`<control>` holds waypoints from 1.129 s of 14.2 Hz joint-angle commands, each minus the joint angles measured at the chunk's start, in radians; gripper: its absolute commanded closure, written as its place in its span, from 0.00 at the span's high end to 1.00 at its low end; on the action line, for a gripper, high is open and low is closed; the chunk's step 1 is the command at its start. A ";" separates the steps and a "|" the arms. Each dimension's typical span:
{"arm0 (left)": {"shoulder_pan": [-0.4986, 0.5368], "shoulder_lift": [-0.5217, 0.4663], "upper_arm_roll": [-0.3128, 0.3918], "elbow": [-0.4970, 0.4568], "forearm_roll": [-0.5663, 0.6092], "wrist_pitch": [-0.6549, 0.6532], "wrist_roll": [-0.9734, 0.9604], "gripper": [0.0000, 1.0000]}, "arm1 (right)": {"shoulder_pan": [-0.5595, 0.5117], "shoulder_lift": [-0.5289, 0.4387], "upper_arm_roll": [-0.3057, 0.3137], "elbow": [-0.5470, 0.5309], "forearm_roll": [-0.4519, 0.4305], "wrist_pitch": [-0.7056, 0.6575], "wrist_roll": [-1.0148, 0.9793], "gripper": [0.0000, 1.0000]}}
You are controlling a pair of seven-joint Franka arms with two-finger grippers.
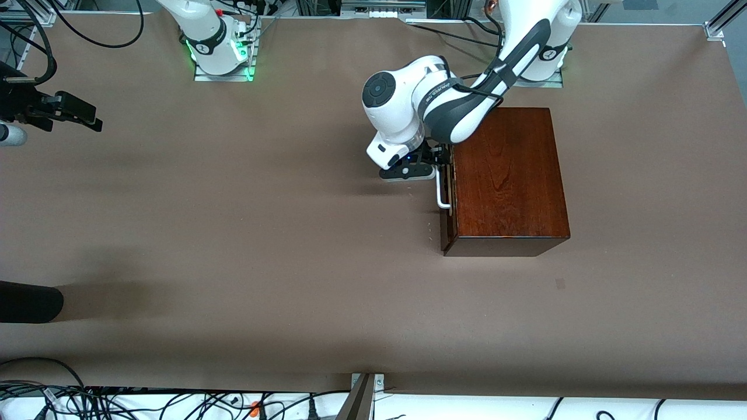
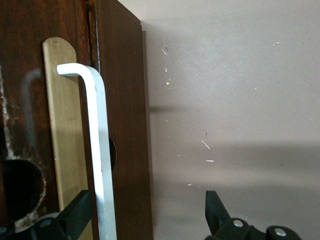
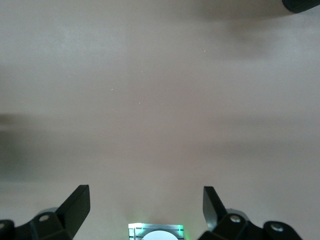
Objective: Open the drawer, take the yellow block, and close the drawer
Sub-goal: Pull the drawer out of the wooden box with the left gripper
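The glossy dark box [image 1: 510,175] stands near the left arm's end of the table. Its drawer [image 1: 448,219] is pushed in, the front facing the right arm's end. The white bar handle [image 1: 442,191] [image 2: 100,150] runs along that front. My left gripper [image 1: 439,166] [image 2: 147,200] is open at the handle's end nearest the robots. The bar lies between its fingers, close to one finger [image 2: 75,212], while the other finger [image 2: 216,210] stands out over the table. The yellow block is hidden. My right gripper [image 1: 87,116] [image 3: 146,200] waits open above the table at the right arm's end, holding nothing.
The brown table [image 1: 262,233] spreads wide in front of the drawer. A dark rounded object [image 1: 29,302] lies at the table's edge at the right arm's end. The right arm's base [image 1: 219,52] [image 3: 156,232] glows green. Cables hang along the table edge nearest the front camera.
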 commanded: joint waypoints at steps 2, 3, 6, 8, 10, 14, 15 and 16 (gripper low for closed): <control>-0.005 0.035 -0.006 0.011 0.061 0.008 -0.050 1.00 | -0.009 -0.001 0.009 0.005 -0.002 -0.011 0.003 1.00; -0.005 0.040 -0.006 0.012 0.063 0.009 -0.050 1.00 | -0.009 -0.001 0.009 0.005 -0.002 -0.011 0.003 1.00; -0.005 0.044 -0.006 0.017 0.061 0.022 -0.050 1.00 | -0.009 -0.001 0.009 0.005 -0.002 -0.011 0.003 1.00; -0.011 0.066 -0.006 0.052 0.060 0.022 -0.053 1.00 | -0.009 -0.002 0.009 0.005 -0.002 -0.011 0.003 1.00; -0.014 0.089 -0.007 0.089 0.054 0.022 -0.069 1.00 | -0.009 -0.002 0.009 0.005 -0.002 -0.011 0.003 1.00; -0.057 0.119 -0.007 0.141 0.046 0.020 -0.100 1.00 | -0.009 -0.001 0.009 0.005 -0.002 -0.011 0.003 1.00; -0.065 0.129 -0.007 0.156 0.045 0.020 -0.103 1.00 | -0.009 -0.002 0.009 0.005 -0.002 -0.011 0.003 1.00; -0.072 0.138 -0.007 0.170 0.043 0.020 -0.105 1.00 | -0.009 -0.001 0.009 0.005 -0.002 -0.011 0.003 1.00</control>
